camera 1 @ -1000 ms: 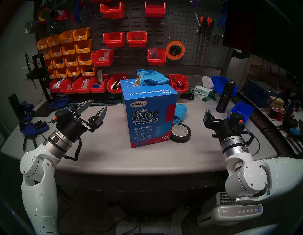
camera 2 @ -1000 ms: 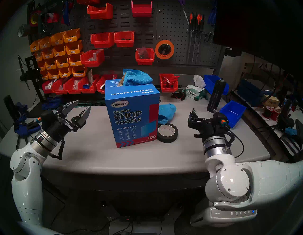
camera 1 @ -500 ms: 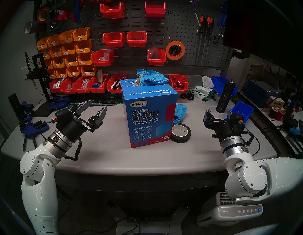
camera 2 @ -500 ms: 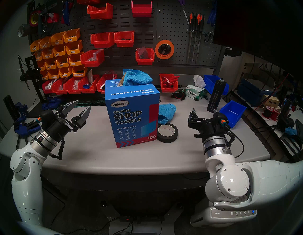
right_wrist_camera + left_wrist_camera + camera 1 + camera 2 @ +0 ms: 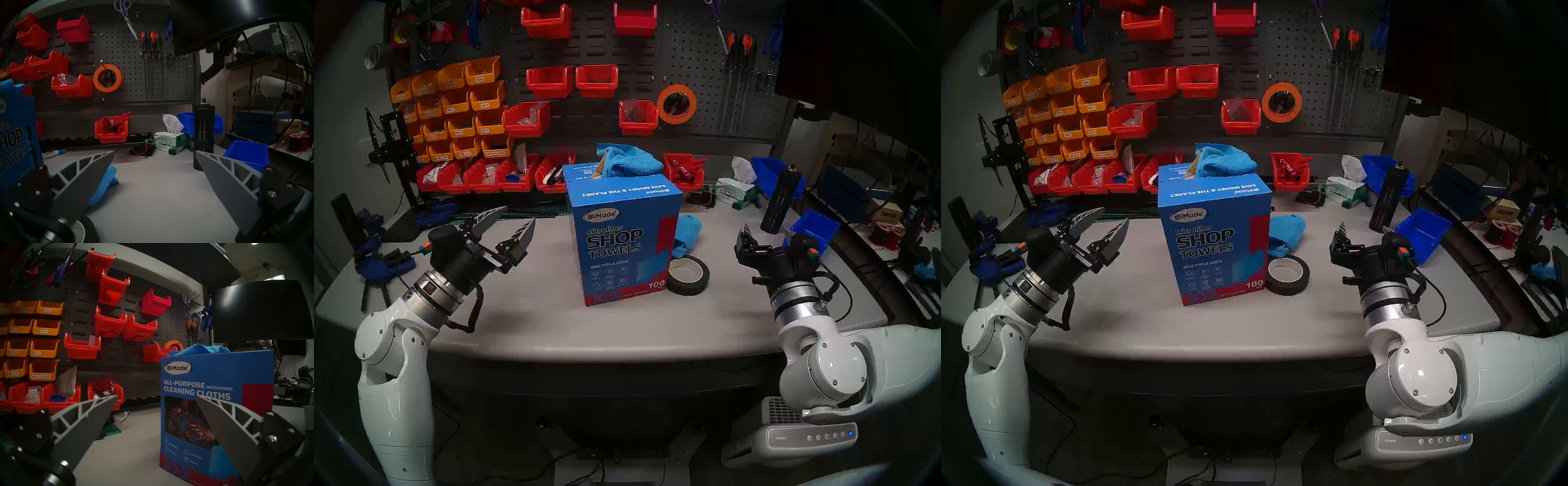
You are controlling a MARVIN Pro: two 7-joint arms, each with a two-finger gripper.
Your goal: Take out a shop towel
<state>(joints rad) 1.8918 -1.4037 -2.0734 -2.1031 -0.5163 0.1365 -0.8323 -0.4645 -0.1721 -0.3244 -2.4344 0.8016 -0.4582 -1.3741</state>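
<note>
Both sets of fingers, left (image 5: 514, 220) & right (image 5: 154, 159), spread apart w/ nothing held; shop towel (image 5: 628, 163) bunched atop carton (image 5: 619, 244), above & beyond left fingertips, looks soft, light, limp, so pinch its raised fold.

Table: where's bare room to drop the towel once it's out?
Free: the grey table between the carton and the near edge; also between the tape roll and the right claw. Crowded: right of the carton, a loose blue cloth on the table; bins behind.
</note>
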